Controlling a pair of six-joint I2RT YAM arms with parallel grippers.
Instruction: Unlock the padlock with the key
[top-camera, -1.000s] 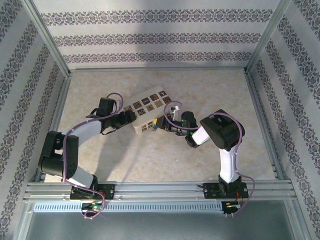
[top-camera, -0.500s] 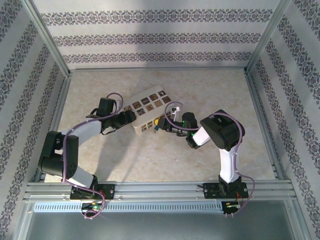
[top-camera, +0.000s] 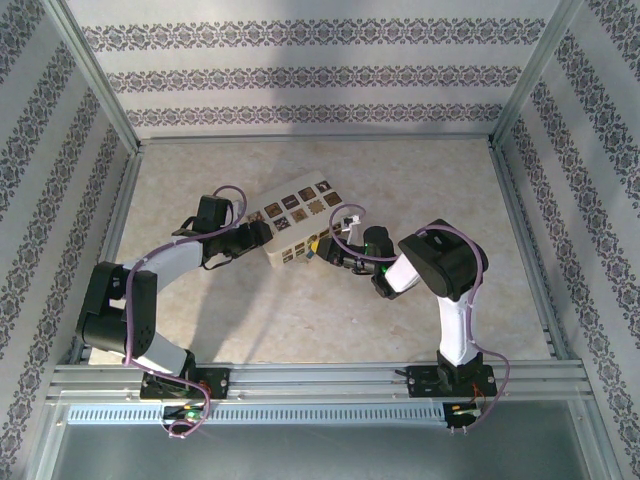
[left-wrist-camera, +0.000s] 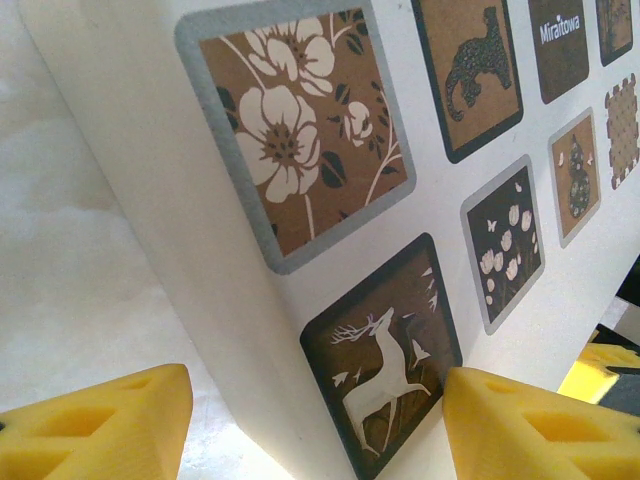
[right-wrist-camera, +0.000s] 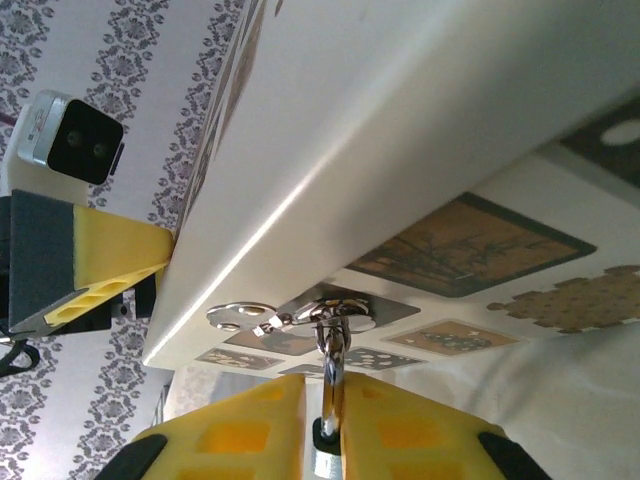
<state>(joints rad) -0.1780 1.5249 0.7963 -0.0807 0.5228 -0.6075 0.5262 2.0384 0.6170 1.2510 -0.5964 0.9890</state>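
Observation:
A white box (top-camera: 295, 215) printed with brown picture tiles lies mid-table. On its front face (right-wrist-camera: 420, 150) is a metal hasp (right-wrist-camera: 240, 316), and the silver padlock (right-wrist-camera: 331, 350) hangs by its shackle through the hasp's loop. My right gripper (right-wrist-camera: 325, 385) is shut on the padlock, shackle pinched between the yellow fingers (right-wrist-camera: 250, 420), at the middle of the box's front face. My left gripper (left-wrist-camera: 315, 400) grips the box's left corner (top-camera: 262, 232), one finger (left-wrist-camera: 530, 420) on the tiled top, the other (left-wrist-camera: 100, 420) by the side wall. The key is hidden.
The beige marbled tabletop (top-camera: 420, 180) is ringed by aluminium rails (top-camera: 320, 375) and patterned walls (top-camera: 300, 70). Open floor lies behind and to the right of the box. Both arms reach in from the near edge.
My right gripper has closed its fingers onto the padlock and edged slightly left toward the box. The left arm and the box have stayed still.

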